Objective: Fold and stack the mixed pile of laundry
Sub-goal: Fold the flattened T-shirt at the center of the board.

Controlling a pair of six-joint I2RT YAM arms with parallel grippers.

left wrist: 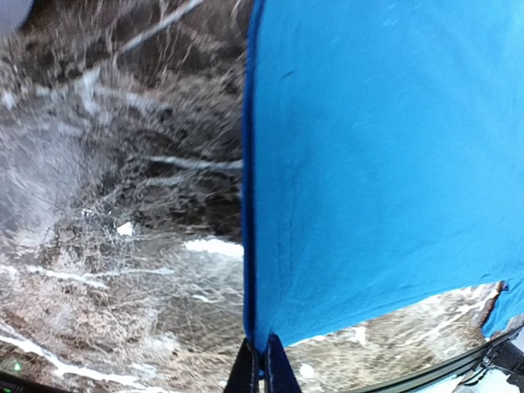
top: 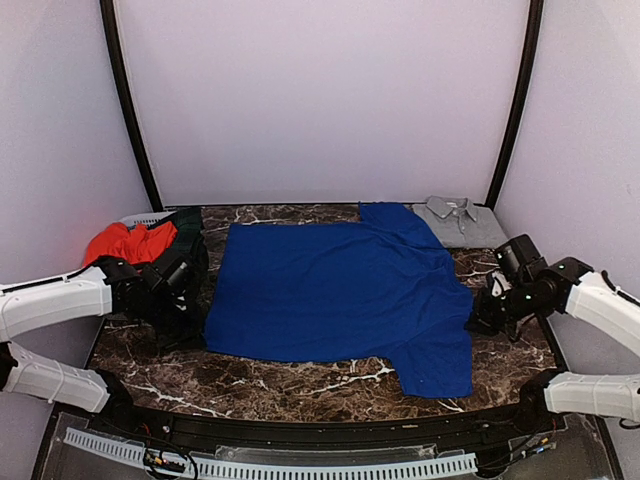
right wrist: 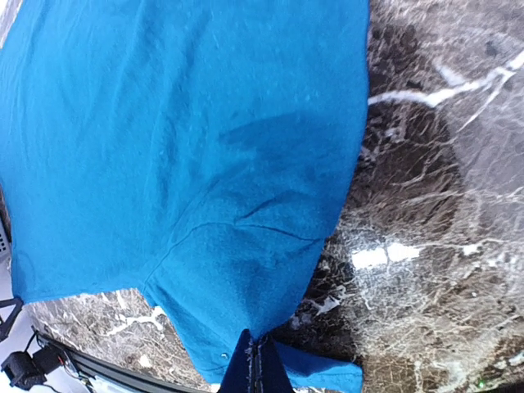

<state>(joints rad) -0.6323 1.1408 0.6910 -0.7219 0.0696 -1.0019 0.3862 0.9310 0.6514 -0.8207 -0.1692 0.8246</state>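
I have my left gripper (left wrist: 262, 360) pinching the blue T-shirt (top: 330, 290) at its left edge and my right gripper (right wrist: 257, 352) pinching its right edge, so it lies spread on the worktop (top: 300, 385) for folding.

No writing, label, brand mark or number can be read in any of the three views. The royal-blue T-shirt (top: 330, 290), spread across the middle of the table (top: 300, 385), shows only plain cloth on its upturned face. The grey shirt (top: 458, 218) at the far right is too small to make out any tag.
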